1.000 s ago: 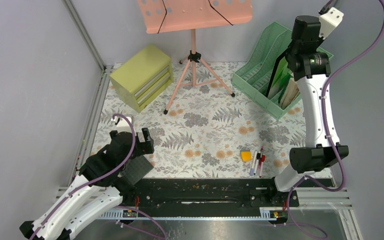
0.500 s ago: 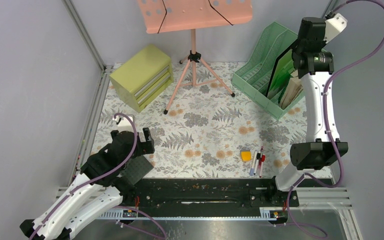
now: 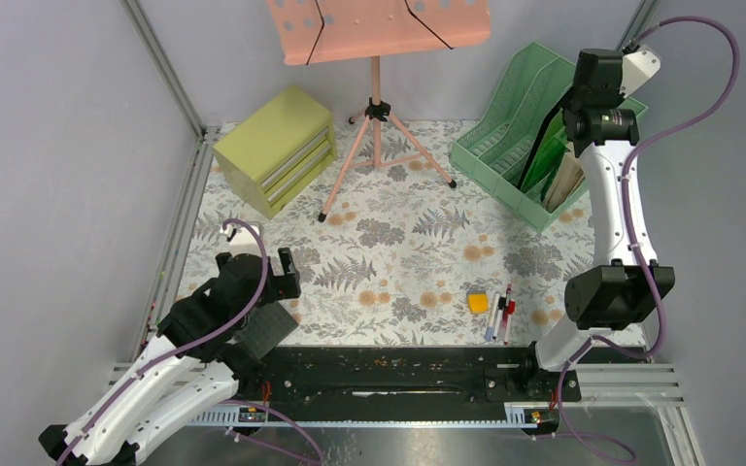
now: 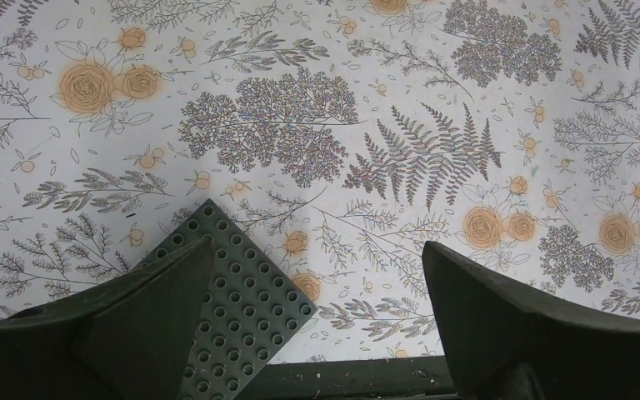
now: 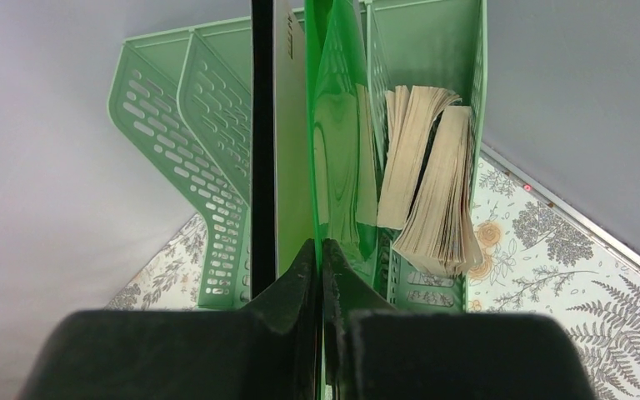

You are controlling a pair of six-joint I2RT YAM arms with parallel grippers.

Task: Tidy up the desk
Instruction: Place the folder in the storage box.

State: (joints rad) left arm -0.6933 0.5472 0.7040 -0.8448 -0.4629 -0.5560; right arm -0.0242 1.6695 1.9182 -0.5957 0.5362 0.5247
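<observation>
The desk (image 3: pixel 408 243) is a leaf-and-flower printed tabletop. My right gripper (image 5: pixel 320 250) is shut on the top edge of a green plastic folder (image 5: pixel 337 142), which stands in the mint-green file rack (image 5: pixel 217 192) beside a black-edged binder (image 5: pixel 262 150) and a stack of papers (image 5: pixel 433 183). From above the folder (image 3: pixel 547 148) sits in the rack (image 3: pixel 505 126) at the back right. My left gripper (image 4: pixel 317 275) is open and empty, low over the desk's near left, with a grey studded baseplate (image 4: pixel 233 308) under its left finger.
An olive-yellow drawer cabinet (image 3: pixel 277 148) stands back left. A pink music stand (image 3: pixel 377 97) stands at back centre. An orange block (image 3: pixel 478 302) and several pens (image 3: pixel 501 313) lie near the front right. A black rail (image 3: pixel 398 374) runs along the near edge.
My right arm has shifted the green folder slightly left and down into the rack; the wrist has turned. The left arm has not moved.
</observation>
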